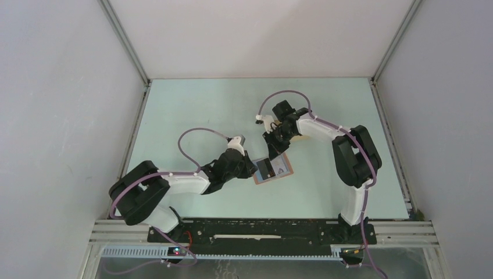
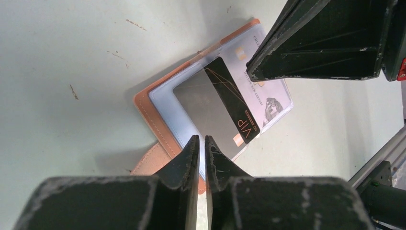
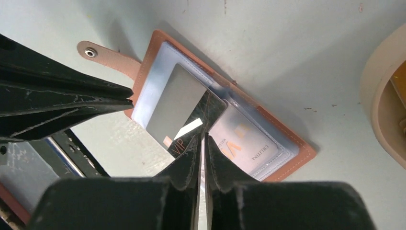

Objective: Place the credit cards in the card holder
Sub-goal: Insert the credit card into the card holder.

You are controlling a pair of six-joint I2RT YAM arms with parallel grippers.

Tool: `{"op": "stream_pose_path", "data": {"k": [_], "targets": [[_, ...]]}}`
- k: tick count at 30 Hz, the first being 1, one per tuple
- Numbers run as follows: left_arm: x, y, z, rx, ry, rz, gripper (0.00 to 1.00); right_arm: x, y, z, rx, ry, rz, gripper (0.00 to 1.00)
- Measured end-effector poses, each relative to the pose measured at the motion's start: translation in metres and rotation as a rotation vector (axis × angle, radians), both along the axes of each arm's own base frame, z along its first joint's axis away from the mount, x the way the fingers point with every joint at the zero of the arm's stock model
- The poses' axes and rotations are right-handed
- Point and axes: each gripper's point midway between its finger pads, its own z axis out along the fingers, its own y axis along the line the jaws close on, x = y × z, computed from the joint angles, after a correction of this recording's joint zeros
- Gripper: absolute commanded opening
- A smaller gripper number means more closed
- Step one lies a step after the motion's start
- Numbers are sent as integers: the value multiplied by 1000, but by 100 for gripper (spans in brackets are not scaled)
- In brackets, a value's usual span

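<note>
Top external view: left gripper (image 1: 252, 169) low over the table (image 1: 192, 110), jaws pinched nearly together at the edge of the open card holder (image 1: 283, 167). Black-and-silver credit card (image 1: 265, 168) across its left half. Right gripper (image 1: 271, 157) jaws likewise nearly closed, tips at the card's black end.

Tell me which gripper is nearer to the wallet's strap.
Left. The left gripper sits at the edge of the wallet, just beside the strap. The right gripper is farther off, over the VIP card near the middle fold.
</note>
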Motion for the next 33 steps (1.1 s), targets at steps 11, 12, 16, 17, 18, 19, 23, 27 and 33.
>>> {"op": "stream_pose_path", "data": {"k": [11,12,16,17,18,19,23,27,33], "targets": [[-6,12,-22,83,60,13,9,7,-13,-13,-80,-19,-28,5],[-7,12,-24,91,66,14,9,6,-13,-15,-83,-14,-28,4],[-4,9,-24,98,72,14,9,2,-10,-22,-83,15,-21,4],[-3,8,-24,98,72,14,9,0,-8,-22,-78,19,-18,4],[-3,8,-24,99,73,14,9,-2,-6,-23,-75,25,-12,4],[-3,8,-24,101,75,14,9,-4,-4,-23,-72,33,-10,4],[-3,8,-25,103,77,13,9,-12,5,-27,-49,72,7,4],[-3,8,-25,103,77,13,10,-21,11,-36,-38,131,11,4],[-2,7,-24,96,71,13,15,-23,13,-33,-15,159,6,4]]}}
